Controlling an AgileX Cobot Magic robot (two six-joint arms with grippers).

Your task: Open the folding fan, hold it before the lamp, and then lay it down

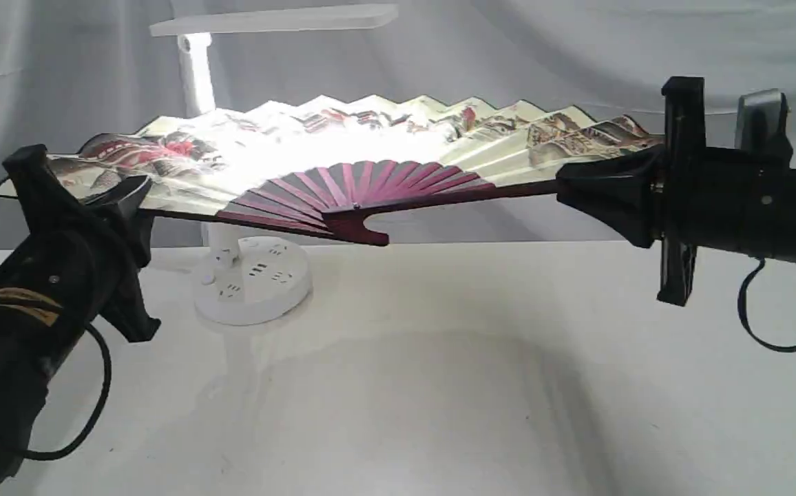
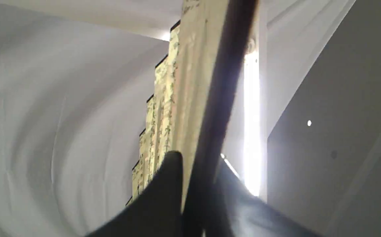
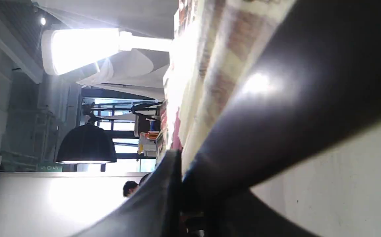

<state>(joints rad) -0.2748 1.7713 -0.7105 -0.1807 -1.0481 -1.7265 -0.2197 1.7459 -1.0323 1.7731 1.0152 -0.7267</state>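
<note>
Left end effector (image 1: pixel 131 197), right end effector (image 1: pixel 567 186) clamp folding fan (image 1: pixel 370 148) by maroon end ribs; pleated paper leaf spread, long axis left-right.

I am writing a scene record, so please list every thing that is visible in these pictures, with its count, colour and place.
folding fan: one, cream leaf with maroon ribs, spread open in the air above the table, in front of the lamp
lamp: one, white, lit, standing on the table behind the fan
table: one, white, under everything
backdrop cloth: one, grey-white, behind the table
cables: two, black, one hanging from each arm
left gripper: one, black, shut on the fan's left end
right gripper: one, black, shut on the fan's right end
</note>
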